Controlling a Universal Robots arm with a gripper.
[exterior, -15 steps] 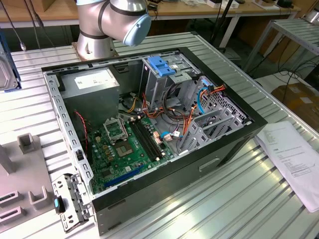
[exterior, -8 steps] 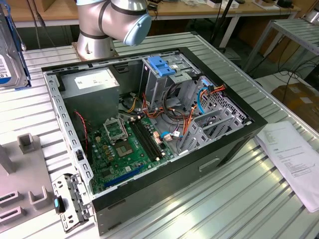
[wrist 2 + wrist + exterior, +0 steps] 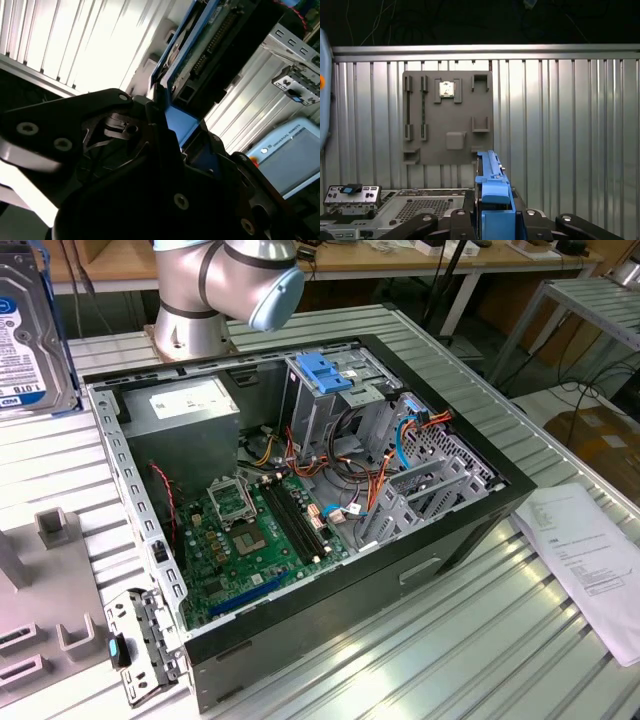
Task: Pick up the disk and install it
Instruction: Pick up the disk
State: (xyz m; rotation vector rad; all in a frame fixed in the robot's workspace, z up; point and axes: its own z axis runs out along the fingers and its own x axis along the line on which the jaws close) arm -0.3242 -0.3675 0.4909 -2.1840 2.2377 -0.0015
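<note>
The disk stands upright in the air at the exterior view's far left, above the ribbed table, its grey metal face and pale label showing. In the first wrist view its bright blue carrier frame rises between the black fingers of my gripper, which is shut on it. The second wrist view shows the disk's connector edge and blue frame running away from the gripper. The disk hangs well apart from the open computer case.
Inside the case stands the grey drive cage with a blue tab, beside cables and the motherboard. A grey fixture plate lies on the table, and a perforated bracket with a blue knob is attached to the case's edge. A paper sheet lies at the exterior view's right.
</note>
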